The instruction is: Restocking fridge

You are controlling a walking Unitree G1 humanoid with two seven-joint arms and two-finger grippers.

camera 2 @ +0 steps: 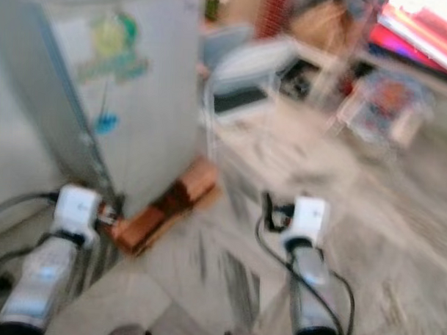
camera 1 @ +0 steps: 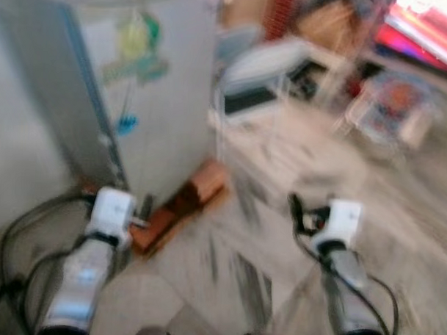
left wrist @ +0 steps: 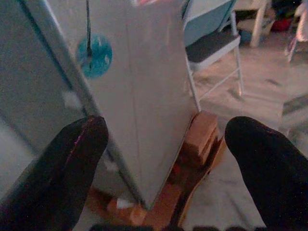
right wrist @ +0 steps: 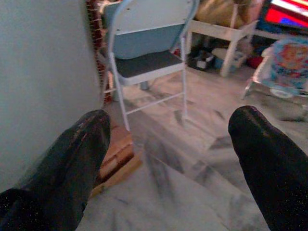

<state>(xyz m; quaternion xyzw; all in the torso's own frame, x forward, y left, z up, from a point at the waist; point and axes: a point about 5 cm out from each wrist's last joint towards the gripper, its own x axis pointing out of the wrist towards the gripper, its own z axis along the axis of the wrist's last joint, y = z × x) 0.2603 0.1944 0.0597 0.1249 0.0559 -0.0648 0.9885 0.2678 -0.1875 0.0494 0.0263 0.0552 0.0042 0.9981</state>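
A grey fridge [camera 1: 145,98] with colourful stickers on one face stands close ahead on the left, its corner turned toward me. It rests on reddish bricks [camera 1: 185,206]. The eye views are blurred. My left arm [camera 1: 108,215] is low beside the fridge's base. In the left wrist view my left gripper [left wrist: 163,144] is open and holds nothing, facing the fridge's corner [left wrist: 144,96]. My right arm [camera 1: 343,223] is over the marble floor. My right gripper [right wrist: 168,139] is open too, with nothing between its fingers [right wrist: 77,159].
A light blue folding chair [right wrist: 144,48] stands just right of the fridge. Behind it are a white low table [right wrist: 226,33] and a colourful plastic seat [camera 1: 394,107]. Black cables [camera 1: 15,241] loop from my left arm. Marble floor [camera 1: 293,287] stretches to the right.
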